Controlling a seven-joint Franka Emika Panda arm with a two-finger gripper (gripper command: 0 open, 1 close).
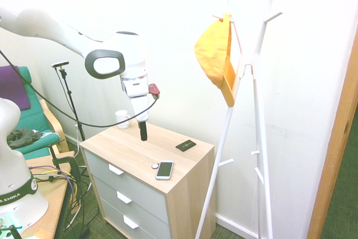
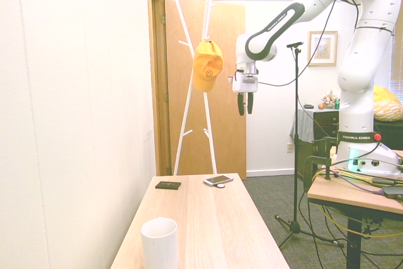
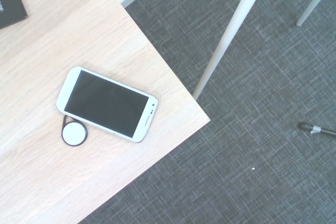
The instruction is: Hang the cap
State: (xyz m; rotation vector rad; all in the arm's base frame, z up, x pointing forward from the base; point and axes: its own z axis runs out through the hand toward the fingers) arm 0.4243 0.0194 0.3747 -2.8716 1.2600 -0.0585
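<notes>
The orange-yellow cap [image 1: 214,54] hangs from an upper peg of the white coat rack [image 1: 258,88], brim pointing down. In the second exterior view the cap [image 2: 207,66] shows its small dark smiley face. My gripper [image 2: 245,104] hovers to the side of the cap, clear of it, above the wooden dresser top [image 1: 137,150]. Its dark fingers [image 2: 240,103] point down, open, with nothing between them. From the first exterior view the gripper [image 1: 143,131] sits well left of the rack.
On the dresser lie a white phone [image 3: 107,104] with a small round disc [image 3: 73,134], a black card [image 1: 185,145] and a white cup [image 2: 159,244]. A rack leg [image 3: 231,35] stands just past the dresser corner. A green chair [image 1: 33,121] is behind the arm.
</notes>
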